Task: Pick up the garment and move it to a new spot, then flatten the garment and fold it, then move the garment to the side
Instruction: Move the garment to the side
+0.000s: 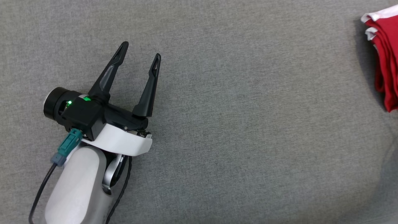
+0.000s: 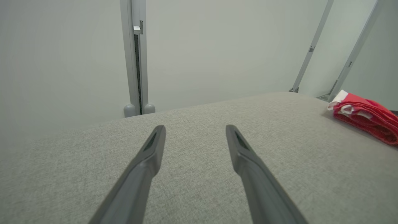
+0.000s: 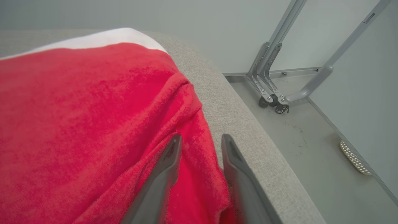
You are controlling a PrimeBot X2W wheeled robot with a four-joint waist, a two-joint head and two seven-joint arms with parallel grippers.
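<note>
The garment (image 1: 385,62) is red with white trim and lies folded in a stack at the far right edge of the grey padded surface (image 1: 236,124). In the left wrist view the garment (image 2: 367,119) sits off to the right, well away from my left gripper (image 2: 195,127). My left gripper (image 1: 141,49) hovers open over bare surface at the left, holding nothing. In the right wrist view my right gripper (image 3: 201,137) is low over the garment (image 3: 93,124), its jaws parted with the red cloth's right edge lying between them.
The padded surface's edge (image 3: 248,130) runs just right of the garment, with the floor (image 3: 311,149) below it. A metal frame on casters (image 3: 276,99) stands on that floor. A grey post (image 2: 136,62) and pale wall rise behind the surface.
</note>
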